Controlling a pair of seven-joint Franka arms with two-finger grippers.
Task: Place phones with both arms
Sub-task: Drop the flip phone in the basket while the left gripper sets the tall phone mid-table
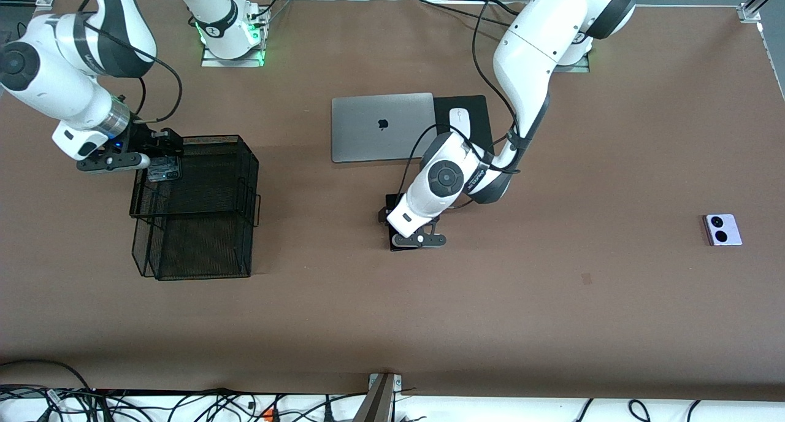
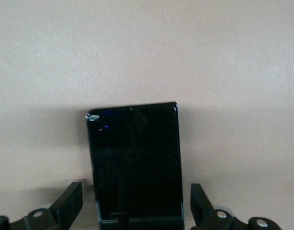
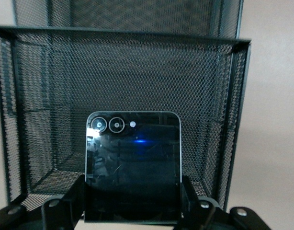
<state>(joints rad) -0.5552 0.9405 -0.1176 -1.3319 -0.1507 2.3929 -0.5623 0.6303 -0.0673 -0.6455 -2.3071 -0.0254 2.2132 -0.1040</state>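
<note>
The long black slab phone (image 2: 133, 158) lies flat on the table, nearer the front camera than the laptop. My left gripper (image 2: 135, 202) straddles it, open, with a gap between each finger (image 2: 70, 203) and the phone's sides. From the front, that wrist hides most of the phone; a black corner (image 1: 390, 202) shows. My right gripper (image 1: 160, 159) is shut on the small black flip phone (image 3: 132, 163), holding it over the edge of the black mesh tray's (image 1: 211, 138) upper tier. The lilac-white flip phone (image 1: 722, 229) lies alone toward the left arm's end of the table.
The mesh tray has two stacked tiers, and the lower one (image 1: 202, 250) juts toward the front camera. A shut silver laptop (image 1: 381, 126) lies mid-table beside a white mouse (image 1: 460, 122) on a black pad (image 1: 475, 109).
</note>
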